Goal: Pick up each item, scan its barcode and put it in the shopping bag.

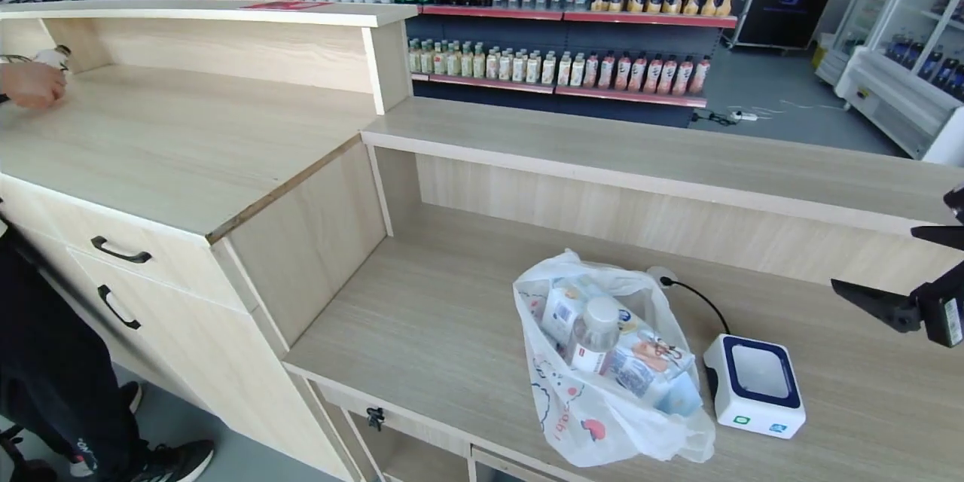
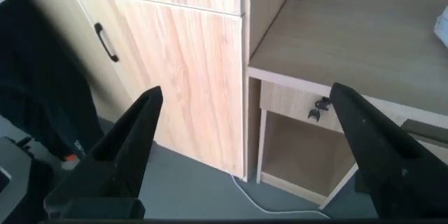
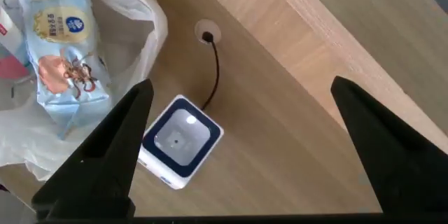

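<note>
- My right gripper (image 1: 874, 256) is cut off at the head view's right edge; its fingers are spread wide with nothing between them, above the counter (image 1: 437, 316) near the scanner (image 1: 753, 384)
- My left gripper (image 2: 246, 92) is also splayed apart and empty; it hangs off the counter's front, over the floor, beside the cabinet door (image 2: 175, 63) with a dark handle
- The shopping bag (image 1: 595, 429) is a white, thin plastic one with small coloured prints; it sits on the lower counter, just beside the scanner, mouth open and slumped
- Inside it the goods overlap, so I cannot count them; a clear bottle (image 1: 595, 331) with a white cap stands out, its lower part sunk among cartons; a pale blue packet (image 1: 648, 369) lies against it
- From the right wrist, the bag is cut off at the edge
- The scanner is a white box with a dark blue rim around its window; a black cable (image 1: 697, 297) runs from it to a hole in the counter
</note>
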Tool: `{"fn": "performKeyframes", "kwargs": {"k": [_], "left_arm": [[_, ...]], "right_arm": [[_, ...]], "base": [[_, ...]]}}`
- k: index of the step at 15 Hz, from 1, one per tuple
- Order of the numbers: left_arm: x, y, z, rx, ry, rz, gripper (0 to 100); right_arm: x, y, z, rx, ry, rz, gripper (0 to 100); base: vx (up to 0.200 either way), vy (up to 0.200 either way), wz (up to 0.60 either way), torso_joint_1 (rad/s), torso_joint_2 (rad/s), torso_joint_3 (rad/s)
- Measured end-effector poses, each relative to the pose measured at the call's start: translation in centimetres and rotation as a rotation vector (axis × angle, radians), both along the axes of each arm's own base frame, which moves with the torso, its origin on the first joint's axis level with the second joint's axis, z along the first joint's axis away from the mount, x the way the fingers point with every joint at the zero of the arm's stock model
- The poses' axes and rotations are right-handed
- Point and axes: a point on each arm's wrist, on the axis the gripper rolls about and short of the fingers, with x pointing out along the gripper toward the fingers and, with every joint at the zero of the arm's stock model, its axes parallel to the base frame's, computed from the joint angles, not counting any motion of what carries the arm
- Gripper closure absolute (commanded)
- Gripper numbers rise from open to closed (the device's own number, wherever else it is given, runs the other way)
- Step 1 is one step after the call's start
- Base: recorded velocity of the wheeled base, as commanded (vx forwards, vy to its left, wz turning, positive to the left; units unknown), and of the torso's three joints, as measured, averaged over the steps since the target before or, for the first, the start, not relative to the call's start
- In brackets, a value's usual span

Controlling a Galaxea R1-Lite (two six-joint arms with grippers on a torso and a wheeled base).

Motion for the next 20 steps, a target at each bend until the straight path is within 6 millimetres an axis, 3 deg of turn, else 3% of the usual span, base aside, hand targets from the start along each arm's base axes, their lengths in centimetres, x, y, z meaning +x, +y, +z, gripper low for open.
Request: {"fn": "performKeyframes", "kwargs": {"k": [3,6,8,10,13,16,20], "left_arm": [[0.0,0.0,0.0,0.0,0.0,0.0,0],[0.0,0.0,0.0,0.0,0.0,0.0,0],[0.0,0.0,0.0,0.0,0.0,0.0,0],[0.0,0.0,0.0,0.0,0.0,-0.001,0],[0.0,0.0,0.0,0.0,0.0,0.0,0],[0.0,0.0,0.0,0.0,0.0,0.001,0],[0.0,0.0,0.0,0.0,0.0,0.0,0]], "right_arm": [[-4.4,0.3,3.9,0.049,-0.067,-0.228,0],[-9.6,0.8,4.1,0.092,-0.008,-0.513,0],[-12.4,1.4,3.4,0.154,-0.007,-0.577,0],[-14.8,1.9,1.0,0.205,-0.008,-0.581,0],[-17.1,2.3,-6.0,0.262,0.001,-0.564,0],[-18.3,2.4,-12.1,0.345,-0.137,-0.514,0],[-19.3,2.3,-14.2,0.415,-0.269,-0.442,0]], "base": [[0.0,0.0,-0.6,0.001,0.0,0.002],[0.0,0.0,-0.6,0.001,0.0,-0.002],[0.0,0.0,-0.6,0.005,0.01,0.005],[0.0,0.0,0.0,0.0,0.0,0.0],[0.0,0.0,0.0,0.0,0.0,0.0],[0.0,0.0,0.0,0.0,0.0,0.0],[0.0,0.0,0.0,0.0,0.0,0.0]]}}
